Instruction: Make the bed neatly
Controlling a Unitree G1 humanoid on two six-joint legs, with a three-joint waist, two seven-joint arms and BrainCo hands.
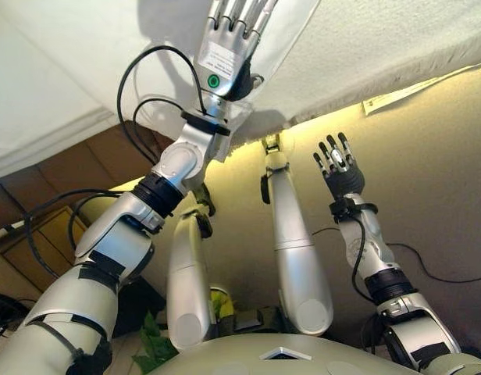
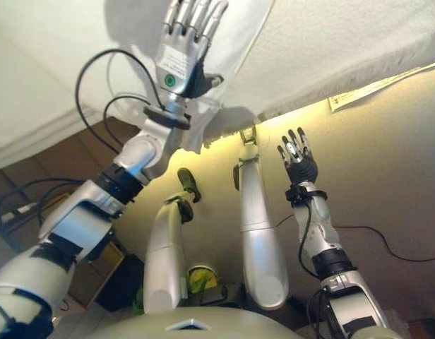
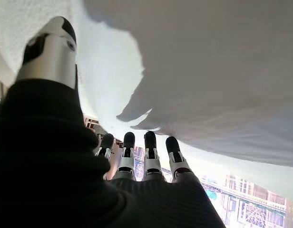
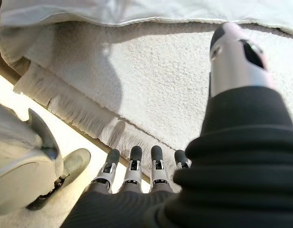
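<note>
Head cam looks down on a bed (image 1: 428, 35) covered in white bedding, its edge running diagonally across the upper part of the eye views, w/ beige carpet floor (image 1: 436, 180) below it and a warm yellow glow along the bed's underside. Dark wood furniture (image 1: 37, 242) stands at the robot's left; a paper slip (image 1: 397, 98) lies on the carpet by the bed edge. A smooth white sheet (image 1: 84, 70) lies over a nubbly white blanket (image 4: 151, 90), whose fringed edge (image 4: 75, 114) hangs over the side of the bed, long axis following the bed edge. The left robot hand (image 1: 233, 27) reaches over the bed, fingers straight and together, held above the sheet, not touching it; its wrist view shows the fingers (image 3: 149, 152) extended above the white sheet, which bears the hand's shadow, thumb apart, nothing pinched. The right robot hand (image 1: 338, 168) is held up over the carpet, just short of the bed edge, fingers straight and slightly spread, holding nothing; its wrist view shows fingertips (image 4: 134, 159) pointing at the blanket fringe, not touching it.
</note>
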